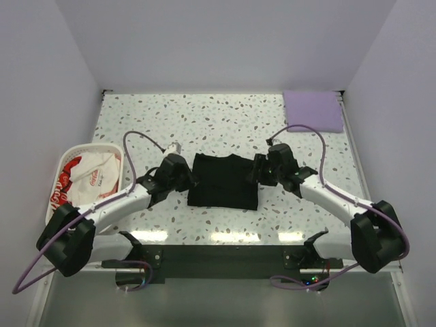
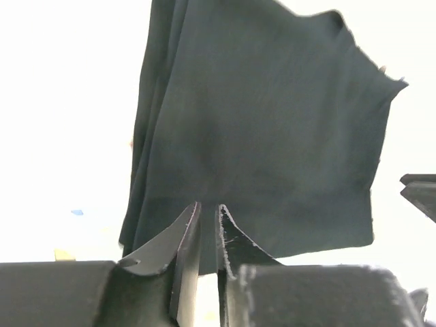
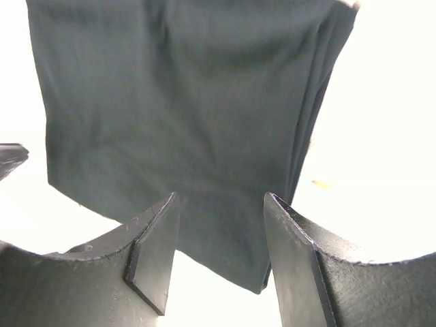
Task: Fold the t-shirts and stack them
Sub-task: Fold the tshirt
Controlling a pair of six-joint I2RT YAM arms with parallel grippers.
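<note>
Plainly the black shirt (image 1: 223, 182) is the one being worked on. It lies mid-table as a squarish folded packet, and the arms meet it from either side so each can tend its own edge. The left gripper (image 2: 208, 208) sits at the shirt's left edge with its jaws only a crack apart. The wrist view is washed out, so I can't be sure, but no cloth seems caught in that slit. The right gripper (image 3: 219, 201) hangs over the opposite edge, jaws well apart and holding nothing, with the hem showing between them.

The cloth is matte, soft knit. Its layers show as stacked folds along one side, and one corner is a little ragged where the edges don't line up.

The lavender shirt (image 1: 313, 110) lies as a neat flat rectangle in the far right corner, well apart, likely the start of the stack. The white shirt (image 1: 92, 174) with red lettering is crumpled in the basket (image 1: 92, 144) at the left, unfolded. The table (image 1: 204, 122) is hard, speckled and pale.
</note>
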